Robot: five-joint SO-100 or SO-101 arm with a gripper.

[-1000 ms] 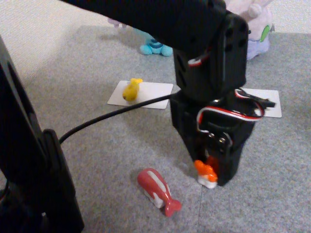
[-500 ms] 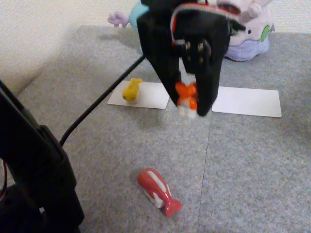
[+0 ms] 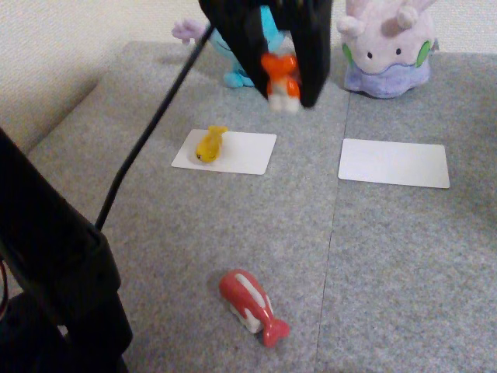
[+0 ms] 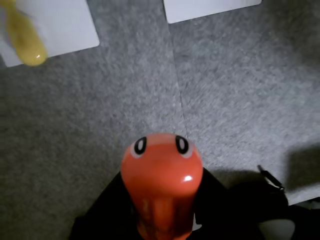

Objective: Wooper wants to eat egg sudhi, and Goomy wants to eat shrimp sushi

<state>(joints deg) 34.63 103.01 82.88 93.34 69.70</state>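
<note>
A black two-finger gripper [image 3: 283, 78] hangs high above a grey carpet-tile floor [image 3: 388, 256], its fingers clamped on a small glossy orange shrimp sushi toy [image 3: 280, 76] with a white rice block (two painted eyes show on it in the wrist view [image 4: 162, 180]). Below, a glossy yellow egg sushi toy [image 3: 210, 143] lies on the left white card [image 3: 241, 152]; the right white card [image 3: 394, 162] sits before the lilac Goomy plush [image 3: 386, 48]. The light-blue Wooper plush [image 3: 233, 70] is partly hidden behind the gripper. A red-and-white fish-shaped toy [image 3: 252, 305] lies nearer the camera.
</note>
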